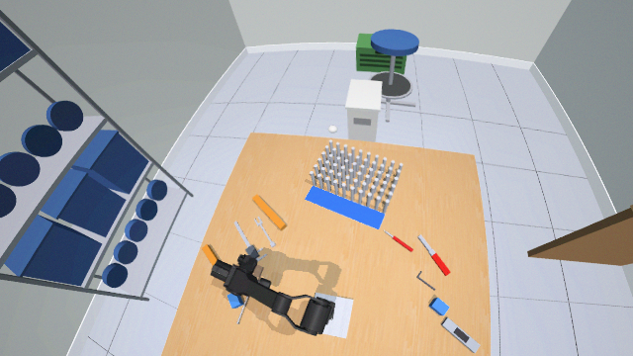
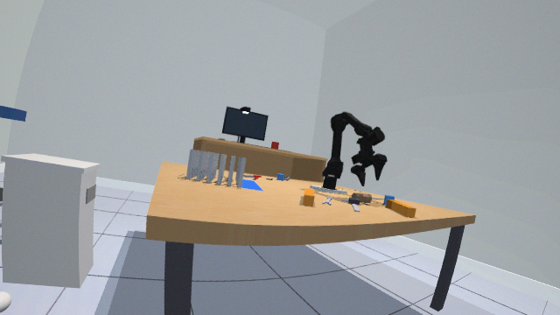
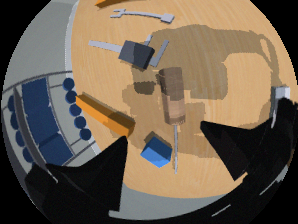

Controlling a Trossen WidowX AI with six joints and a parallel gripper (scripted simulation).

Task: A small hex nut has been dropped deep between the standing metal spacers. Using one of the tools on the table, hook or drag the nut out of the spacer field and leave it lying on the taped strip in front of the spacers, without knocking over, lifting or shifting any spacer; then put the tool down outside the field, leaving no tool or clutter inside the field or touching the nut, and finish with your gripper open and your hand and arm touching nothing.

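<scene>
Arm [image 1: 277,302] is mounted on a white base plate [image 1: 343,311] at the near edge of the table [image 1: 366,297] and reaches toward the left side. The jaws are wide open and hold nothing; in the exterior view they hang above the table, touching nothing. In the wrist view the dark fingers frame a brown-handled tool [image 3: 172,92] lying flat on the table right below, with its thin metal shaft pointing back toward a small blue block [image 3: 157,151], tip just beside it. An orange block [image 1: 210,253] lies near the left edge.

Further out on the left are a grey tool with a dark head [image 1: 245,238], a small wrench [image 1: 264,231] and an orange bar [image 1: 269,212], all apart from each other.

On the right side, well apart from the arm, lie a grey flat device [image 1: 461,335], a second blue block [image 1: 439,307], a hex key [image 1: 425,279], a red-handled blade [image 1: 435,256] and a red-handled screwdriver [image 1: 402,241].

Past those is the blue taped strip [image 1: 344,207], with nothing visible on it, and just behind it the spacers [image 1: 356,178], all upright in a grid. The hex nut cannot be made out in any view, so it is not on the strip; its spot among the spacers cannot be told.
</scene>
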